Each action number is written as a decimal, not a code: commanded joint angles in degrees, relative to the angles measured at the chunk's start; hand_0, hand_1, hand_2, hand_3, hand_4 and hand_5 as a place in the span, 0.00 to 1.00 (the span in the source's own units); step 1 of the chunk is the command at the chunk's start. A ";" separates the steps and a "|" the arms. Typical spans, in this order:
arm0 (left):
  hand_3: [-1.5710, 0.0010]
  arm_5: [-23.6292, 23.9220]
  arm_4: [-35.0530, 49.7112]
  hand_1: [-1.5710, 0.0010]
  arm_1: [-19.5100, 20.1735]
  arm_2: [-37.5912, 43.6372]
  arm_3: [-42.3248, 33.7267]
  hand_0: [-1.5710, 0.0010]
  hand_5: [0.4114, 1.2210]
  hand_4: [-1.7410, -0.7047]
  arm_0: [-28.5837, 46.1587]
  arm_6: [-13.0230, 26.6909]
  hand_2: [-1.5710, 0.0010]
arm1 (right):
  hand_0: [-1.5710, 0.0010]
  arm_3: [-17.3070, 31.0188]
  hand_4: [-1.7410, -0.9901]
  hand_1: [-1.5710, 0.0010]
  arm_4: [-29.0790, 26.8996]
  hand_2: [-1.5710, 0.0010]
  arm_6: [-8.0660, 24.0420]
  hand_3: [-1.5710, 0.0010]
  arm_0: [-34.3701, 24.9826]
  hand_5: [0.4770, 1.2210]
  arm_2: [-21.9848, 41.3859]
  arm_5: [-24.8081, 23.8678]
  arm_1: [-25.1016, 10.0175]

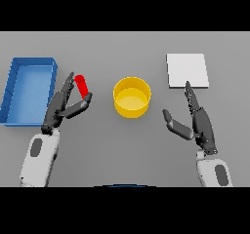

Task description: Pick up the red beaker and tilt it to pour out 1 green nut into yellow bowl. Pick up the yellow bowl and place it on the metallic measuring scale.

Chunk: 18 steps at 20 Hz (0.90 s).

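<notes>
- Step in hand: grasping the beaker (82, 85), which lies left of the bowl (132, 97), apart from it.
- Left hand (62, 107): fingers and thumb bracket the beaker; full closure cannot be told.
- Right hand (195, 122): fingers spread, idle, right of the bowl, near the scale (188, 70).
- Next: secure the grip, lift, carry right over the bowl, tilt gently.
- Tray (28, 89) sits far left.

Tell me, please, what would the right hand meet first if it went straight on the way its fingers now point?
Probably the white scale: the right hand points up and slightly left, its fingertips already at the plate's near edge. Its height above the table is unclear, so it might pass over instead.
</notes>
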 commanded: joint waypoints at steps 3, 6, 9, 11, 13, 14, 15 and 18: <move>1.00 0.01 -0.51 1.00 0.15 0.49 4.03 1.00 0.30 0.52 -3.46 -1.96 1.00 | 1.00 0.01 0.69 1.00 -0.59 1.00 0.55 1.00 -0.22 0.20 -0.53 0.07 -0.19; 1.00 1.27 -1.96 1.00 0.18 0.72 7.68 1.00 0.31 0.53 -6.95 -1.10 1.00 | 1.00 -1.02 0.69 1.00 -0.77 1.00 0.68 1.00 0.69 0.21 -0.61 0.24 -0.49; 1.00 2.15 -2.51 1.00 -0.56 1.06 11.23 1.00 0.32 0.52 -9.64 -1.57 1.00 | 1.00 -0.84 0.68 1.00 -0.74 1.00 0.97 1.00 0.41 0.21 -0.38 0.14 0.00; 1.00 2.65 -2.41 1.00 -0.46 2.05 14.21 1.00 0.32 0.52 -11.29 -2.79 1.00 | 1.00 -0.43 0.67 1.00 -1.12 1.00 0.79 1.00 0.36 0.22 -1.06 -0.07 -0.25; 1.00 3.15 -2.11 1.00 -0.75 2.92 16.72 1.00 0.34 0.50 -12.89 -4.79 1.00 | 1.00 -0.20 0.66 1.00 -0.70 1.00 1.04 1.00 0.17 0.22 -0.86 -0.12 -0.26; 1.00 3.31 -1.59 1.00 -1.43 3.53 18.63 1.00 0.35 0.48 -13.60 -6.11 1.00 | 1.00 -0.18 0.66 1.00 -1.05 1.00 0.54 1.00 0.70 0.22 -1.10 0.04 -0.43; 1.00 3.15 -0.36 1.00 -1.62 4.67 19.45 1.00 0.36 0.45 -14.43 -7.61 1.00 | 1.00 -0.74 0.66 1.00 -1.44 1.00 0.62 1.00 0.99 0.22 -1.10 0.30 -0.44; 0.98 3.56 1.23 0.99 -2.81 6.58 23.21 1.00 0.40 0.40 -16.20 -10.20 0.97 | 1.00 -1.40 0.66 1.00 -1.36 1.00 1.21 1.00 0.65 0.22 -1.13 -0.11 -0.25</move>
